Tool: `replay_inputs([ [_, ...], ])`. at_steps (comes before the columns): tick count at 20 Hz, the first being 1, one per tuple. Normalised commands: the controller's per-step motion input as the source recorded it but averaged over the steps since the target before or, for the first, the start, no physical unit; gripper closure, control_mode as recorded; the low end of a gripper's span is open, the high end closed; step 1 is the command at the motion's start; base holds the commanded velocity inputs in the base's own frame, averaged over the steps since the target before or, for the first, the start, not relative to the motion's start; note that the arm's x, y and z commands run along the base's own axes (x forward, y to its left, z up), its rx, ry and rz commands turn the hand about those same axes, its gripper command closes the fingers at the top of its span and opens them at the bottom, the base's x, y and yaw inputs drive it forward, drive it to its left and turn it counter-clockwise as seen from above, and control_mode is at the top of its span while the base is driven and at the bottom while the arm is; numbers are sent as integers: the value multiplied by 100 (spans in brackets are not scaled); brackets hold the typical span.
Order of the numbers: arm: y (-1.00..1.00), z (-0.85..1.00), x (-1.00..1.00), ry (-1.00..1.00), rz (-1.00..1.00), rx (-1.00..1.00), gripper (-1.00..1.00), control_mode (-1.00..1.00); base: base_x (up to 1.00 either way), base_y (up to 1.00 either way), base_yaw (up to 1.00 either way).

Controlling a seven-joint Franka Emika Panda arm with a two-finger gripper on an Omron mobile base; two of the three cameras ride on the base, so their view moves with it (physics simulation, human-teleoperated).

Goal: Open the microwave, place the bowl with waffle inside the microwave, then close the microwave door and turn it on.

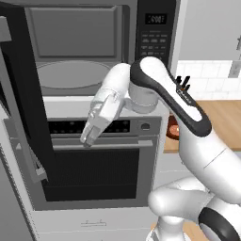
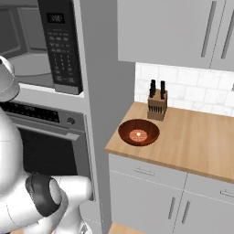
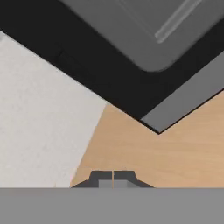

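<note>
The microwave (image 1: 94, 44) fills the upper part of the left base view, its cavity bare and its door (image 1: 21, 94) swung wide out at 9 o'clock. Here the gripper (image 1: 87, 140) points down in front of the oven (image 1: 101, 164), below the cavity, holding nothing. A sliver of the bowl (image 1: 173, 131) peeks past the arm at 3 o'clock.

In the right base view the bowl with its waffle (image 2: 138, 135) sits on the wooden counter (image 2: 192, 141), just in front of the knife block (image 2: 157, 104), well apart from the microwave at 10 o'clock.

In the hand view the fingertips (image 3: 101, 178) are pressed together, empty, over a wood-toned surface and a dark panel edge.

So the bowl lies well off to the gripper's right; the arm will likely have to swing that way.
</note>
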Motion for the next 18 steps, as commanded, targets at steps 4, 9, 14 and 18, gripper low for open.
replay_inputs([
  [4, -100, 0, -15, -34, -19, 16, 100, -100, 0, 0, 0],
  [9, -100, 0, -1, -19, -33, 4, 100, -100, 0, 0, 0],
  [14, -100, -2, -2, -3, -45, 0, 100, -100, 0, 0, 0],
  [18, -100, -16, -3, 5, -52, 0, 100, -100, 0, 0, 0],
])
